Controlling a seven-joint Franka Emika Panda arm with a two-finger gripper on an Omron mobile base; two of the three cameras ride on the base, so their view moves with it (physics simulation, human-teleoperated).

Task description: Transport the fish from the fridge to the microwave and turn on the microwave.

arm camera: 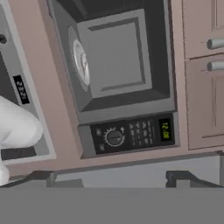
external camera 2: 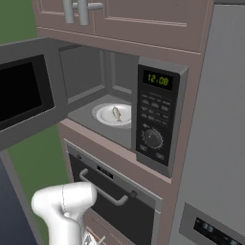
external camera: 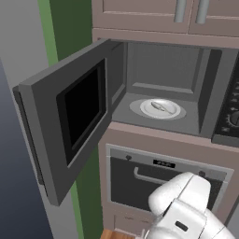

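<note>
The microwave (external camera: 163, 88) stands with its door (external camera: 70, 121) swung wide to the left, the black window facing into the room. On the white round plate (external camera: 160, 108) at the centre of the cavity floor lies the fish (external camera: 159, 107), small and slender. In the left base view its long axis runs diagonally, from upper left to lower right across the plate; in the right base view the fish (external camera 2: 116, 113) lies nearly front to back, tilted slightly. Which end is the head cannot be told at this size.

The keypad panel (external camera 2: 155, 122) at the right of the cavity carries green clock digits reading 12:08, above rows of small buttons and a round dial (external camera 2: 153, 138); the button markings are illegible. Below the microwave, the oven (external camera 2: 112, 196) has a horizontal bar handle and a small display whose characters are too fine to read.

The gripper's jaws stand fully apart and hold nothing. Its fingertips cannot be made out in the hand view.
</note>
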